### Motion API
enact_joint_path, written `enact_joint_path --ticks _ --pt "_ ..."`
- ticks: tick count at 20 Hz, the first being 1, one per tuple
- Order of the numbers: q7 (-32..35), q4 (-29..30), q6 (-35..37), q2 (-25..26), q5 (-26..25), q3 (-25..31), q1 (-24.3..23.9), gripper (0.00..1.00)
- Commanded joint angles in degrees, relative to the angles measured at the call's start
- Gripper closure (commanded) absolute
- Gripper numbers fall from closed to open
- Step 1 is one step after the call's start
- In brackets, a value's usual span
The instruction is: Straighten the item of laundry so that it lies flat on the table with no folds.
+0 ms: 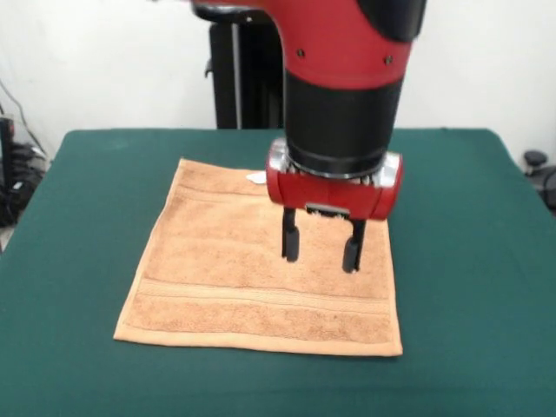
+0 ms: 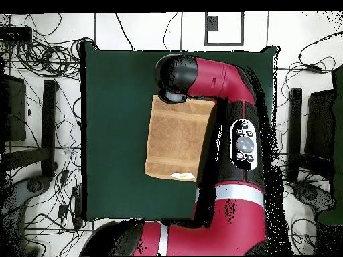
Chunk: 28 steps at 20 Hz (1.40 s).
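The item of laundry (image 1: 243, 278), a light orange-tan towel with woven border bands, lies spread out on the dark green table (image 1: 469, 287). A small white tag (image 1: 256, 178) shows at its far edge. My gripper (image 1: 321, 249) hangs open over the towel's right half, its two black fingers (image 1: 290, 239) apart with nothing between them; the tips are held well above the cloth. In the overhead view the towel (image 2: 175, 138) lies left of the red arm (image 2: 231, 120), whose wrist covers the towel's upper corner and hides the gripper.
Green table (image 2: 114, 120) extends well beyond the towel on all sides. Cables and dark stands (image 2: 47, 127) crowd the floor around the table in the overhead view. A black post (image 1: 234, 78) stands behind the table's far edge.
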Motion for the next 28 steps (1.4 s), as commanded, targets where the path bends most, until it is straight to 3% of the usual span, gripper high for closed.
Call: enact_joint_path --ticks 1,13,28 --pt "2.4 11.9 5.0 -5.3 2.1 2.9 -1.7 0.00" --pt "-4.5 12.7 13.3 -9.7 -0.5 4.0 -5.4 0.00" --pt "-5.4 15.7 14.0 -11.6 -1.8 5.3 -6.1 0.00"
